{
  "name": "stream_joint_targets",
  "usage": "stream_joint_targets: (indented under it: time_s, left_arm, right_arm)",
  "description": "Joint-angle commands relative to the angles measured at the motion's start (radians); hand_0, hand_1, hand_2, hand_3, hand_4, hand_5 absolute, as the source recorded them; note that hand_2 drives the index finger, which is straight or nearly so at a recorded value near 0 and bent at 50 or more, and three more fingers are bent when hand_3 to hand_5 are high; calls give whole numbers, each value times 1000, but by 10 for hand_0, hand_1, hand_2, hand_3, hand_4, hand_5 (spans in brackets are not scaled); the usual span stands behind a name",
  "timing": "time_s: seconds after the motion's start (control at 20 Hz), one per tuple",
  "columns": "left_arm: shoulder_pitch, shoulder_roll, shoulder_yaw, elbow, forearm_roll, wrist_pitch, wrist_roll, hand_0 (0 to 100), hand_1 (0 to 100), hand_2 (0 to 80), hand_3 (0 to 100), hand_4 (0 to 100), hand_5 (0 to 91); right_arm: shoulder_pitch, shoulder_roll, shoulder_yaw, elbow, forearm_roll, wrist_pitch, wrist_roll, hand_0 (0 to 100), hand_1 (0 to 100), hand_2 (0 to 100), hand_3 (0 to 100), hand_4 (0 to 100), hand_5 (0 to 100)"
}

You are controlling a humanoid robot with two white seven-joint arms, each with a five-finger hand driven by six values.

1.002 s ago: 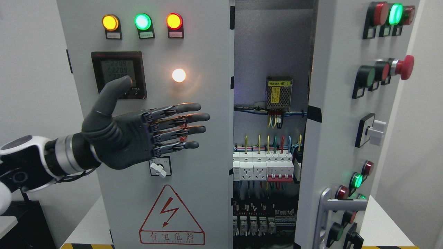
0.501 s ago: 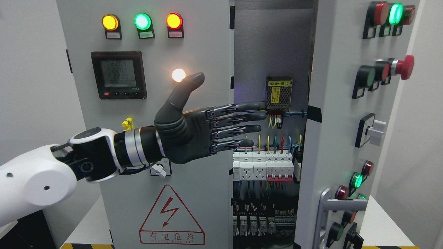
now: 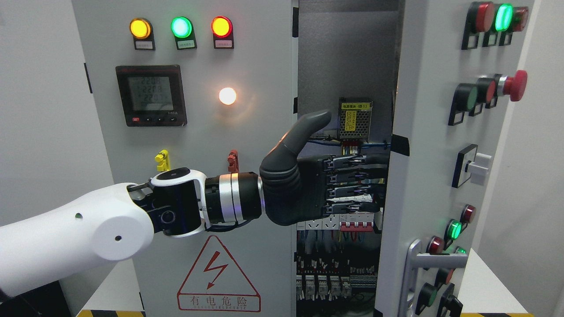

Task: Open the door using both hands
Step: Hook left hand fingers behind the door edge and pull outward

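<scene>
Left arm (image 3: 88, 229) enters from the lower left and crosses in front of the left door (image 3: 189, 154) of the cabinet. Left hand (image 3: 317, 185) sits in the gap between the two doors, palm side toward the camera, thumb raised and pointing up-right. Fingers (image 3: 352, 176) are straight and parallel, extended toward the inner edge of the right door (image 3: 423, 132); the fingertips reach that edge, but contact is unclear, since the tips are hidden in shadow. The hand holds nothing.

Right door stands ajar, swung toward the camera, so the cabinet interior is visible: a power supply (image 3: 355, 118) above, breakers (image 3: 352, 220) and wiring below, partly hidden by the hand. Door handle (image 3: 418, 268) shows low on the right door, well below the hand.

Left door is closed. It carries three lit lamps (image 3: 181, 27) (yellow, green, red), a meter (image 3: 151, 95), a white lamp (image 3: 227, 96) and a warning triangle (image 3: 218, 275). Right door carries lamps, an emergency stop (image 3: 513, 84) and a switch (image 3: 473, 166).

Right hand is out of view.
</scene>
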Motion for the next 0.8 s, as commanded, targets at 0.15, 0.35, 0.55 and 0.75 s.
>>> stream_joint_targets:
  time_s: [0.15, 0.35, 0.55, 0.75]
  left_arm:
    - [-3, -113, 8, 7, 38, 0, -4, 0, 0, 0, 0, 30, 0]
    - [-3, -125, 17, 7, 38, 0, -3, 0, 0, 0, 0, 30, 0]
    - [-6, -145, 26, 4, 38, 1, 2, 0, 0, 0, 0, 30, 0]
    - [-26, -185, 26, 1, 36, 1, 25, 0, 0, 0, 0, 30, 0]
  right_arm:
    - [0, 0, 0, 0, 0, 0, 0, 106, 0, 0, 0, 0, 0]
    - [0, 0, 0, 0, 0, -1, 0, 107, 0, 0, 0, 0, 0]
    - [-1, 0, 0, 0, 0, 0, 0, 107, 0, 0, 0, 0, 0]
    - [0, 0, 0, 0, 0, -1, 0, 107, 0, 0, 0, 0, 0]
